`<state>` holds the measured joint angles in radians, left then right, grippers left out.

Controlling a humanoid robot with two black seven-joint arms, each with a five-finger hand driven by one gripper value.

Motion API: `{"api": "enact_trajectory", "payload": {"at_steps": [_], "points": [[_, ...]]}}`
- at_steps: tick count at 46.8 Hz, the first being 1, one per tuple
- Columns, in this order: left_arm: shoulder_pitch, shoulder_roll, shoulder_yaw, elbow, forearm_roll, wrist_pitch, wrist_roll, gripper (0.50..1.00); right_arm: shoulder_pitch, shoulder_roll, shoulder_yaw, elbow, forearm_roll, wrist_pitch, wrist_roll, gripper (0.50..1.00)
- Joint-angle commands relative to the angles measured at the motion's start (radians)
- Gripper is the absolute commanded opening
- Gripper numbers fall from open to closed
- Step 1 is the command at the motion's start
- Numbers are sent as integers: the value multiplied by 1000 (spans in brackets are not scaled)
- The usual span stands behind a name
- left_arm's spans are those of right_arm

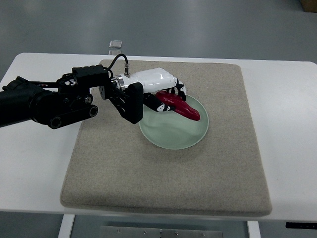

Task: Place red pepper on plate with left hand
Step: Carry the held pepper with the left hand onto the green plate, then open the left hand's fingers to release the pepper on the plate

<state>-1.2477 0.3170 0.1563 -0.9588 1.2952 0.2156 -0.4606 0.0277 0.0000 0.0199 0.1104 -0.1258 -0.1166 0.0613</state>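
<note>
A long red pepper point(182, 107) lies across the upper part of a pale green round plate point(173, 133) in the middle of the mat. My left hand point(159, 97), white with black fingers, reaches in from the left and is curled around the pepper's stem end, over the plate's upper left rim. The pepper's tip points right and rests on or just above the plate; I cannot tell which. The right arm does not show.
The plate sits on a beige felt mat point(163, 193) covering most of a white table point(287, 129). A small clear bracket point(115, 47) stands at the table's far edge. Grey floor lies beyond.
</note>
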Motion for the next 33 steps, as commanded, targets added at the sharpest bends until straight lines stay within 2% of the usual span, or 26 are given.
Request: {"api": "enact_trajectory", "payload": {"at_steps": [1, 33], "points": [[4, -7, 2, 0, 16, -1, 0, 500, 0, 0, 0, 0, 0, 0, 0, 928], [44, -26, 0, 3, 30, 4, 0, 500, 0, 0, 0, 0, 0, 0, 0, 928]]}}
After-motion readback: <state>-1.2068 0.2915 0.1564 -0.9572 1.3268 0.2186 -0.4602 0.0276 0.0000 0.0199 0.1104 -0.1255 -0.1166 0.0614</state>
